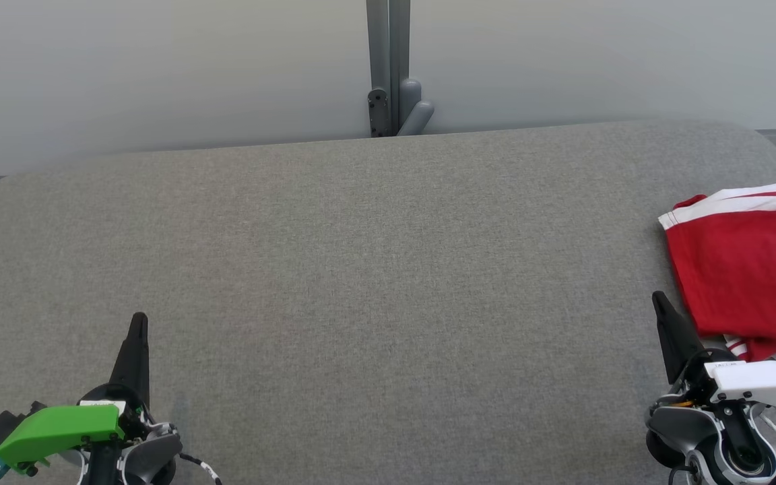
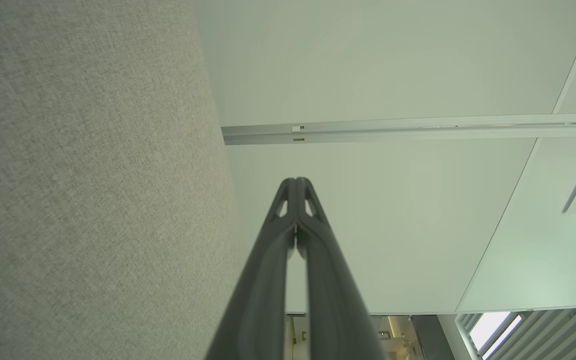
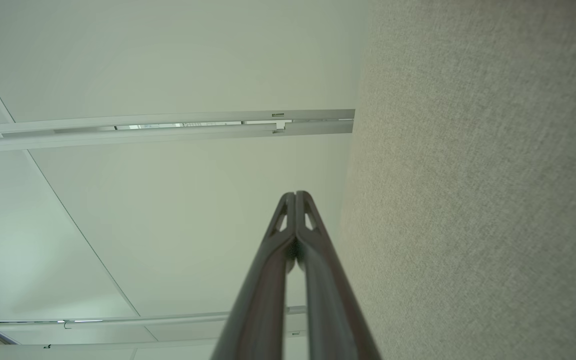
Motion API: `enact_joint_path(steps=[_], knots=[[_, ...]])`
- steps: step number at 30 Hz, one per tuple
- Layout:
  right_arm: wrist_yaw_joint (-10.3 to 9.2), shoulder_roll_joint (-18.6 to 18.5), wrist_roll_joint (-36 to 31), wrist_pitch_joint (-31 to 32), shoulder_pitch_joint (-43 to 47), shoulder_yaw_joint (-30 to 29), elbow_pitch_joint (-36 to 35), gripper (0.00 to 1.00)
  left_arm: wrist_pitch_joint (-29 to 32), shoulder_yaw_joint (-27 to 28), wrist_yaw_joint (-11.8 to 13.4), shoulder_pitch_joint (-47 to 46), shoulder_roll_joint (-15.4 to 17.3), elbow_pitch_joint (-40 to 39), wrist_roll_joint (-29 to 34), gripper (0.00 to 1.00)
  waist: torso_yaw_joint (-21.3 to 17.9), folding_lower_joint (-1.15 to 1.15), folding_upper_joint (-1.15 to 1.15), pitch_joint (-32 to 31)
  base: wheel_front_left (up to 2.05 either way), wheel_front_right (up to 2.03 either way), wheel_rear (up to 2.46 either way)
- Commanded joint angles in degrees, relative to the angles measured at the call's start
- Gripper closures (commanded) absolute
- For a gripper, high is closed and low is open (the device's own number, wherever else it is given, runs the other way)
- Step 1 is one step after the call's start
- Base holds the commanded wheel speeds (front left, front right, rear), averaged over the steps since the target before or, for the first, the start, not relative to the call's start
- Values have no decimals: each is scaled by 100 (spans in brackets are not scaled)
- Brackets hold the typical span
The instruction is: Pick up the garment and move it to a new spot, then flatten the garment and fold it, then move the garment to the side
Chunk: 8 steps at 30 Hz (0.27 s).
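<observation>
The left gripper [image 1: 139, 322] sits at the near left of the grey fabric table [image 1: 374, 269], a green cover [image 1: 58, 428] on its wrist; its two dark fingers are pressed together into a single point and grip nothing; the left wrist view shows the same, the fingers [image 2: 268, 280] meeting at their tips with the table cloth along one side and pale wall panels beyond. The right gripper [image 1: 659, 300] sits at the near right, a white cover [image 1: 758, 380] on its wrist; its jaws are also closed tight on nothing, and in the right wrist view its fingers [image 3: 328, 290] join at the tips beside the table cloth.

The garment [image 1: 745, 263] lies on the right side of the table, about midway between near and far; it is red, with white bands along its far edge and a small striped piece showing at its near edge; it is gathered into a compact shape and runs off the right border of the head view. The right gripper's tip is just beside the garment's near left edge; whether it touches the cloth cannot be told. The left gripper is well apart from it.

Beyond the far edge stands a pale wall [image 1: 159, 74] with a grey post [image 1: 388, 67] at its middle.
</observation>
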Motion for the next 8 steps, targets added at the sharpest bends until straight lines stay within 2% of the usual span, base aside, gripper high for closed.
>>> enact_joint_path(steps=[1,8], knots=[[2,-12,41,24,-26,-14,-24,100,2,27,-35,-103,36,0,-1,100,0,0,20,0,0,0,0],[2,-12,41,24,-25,-13,-24,100,2,27,-35,-103,36,0,-1,100,0,0,20,0,0,0,0]])
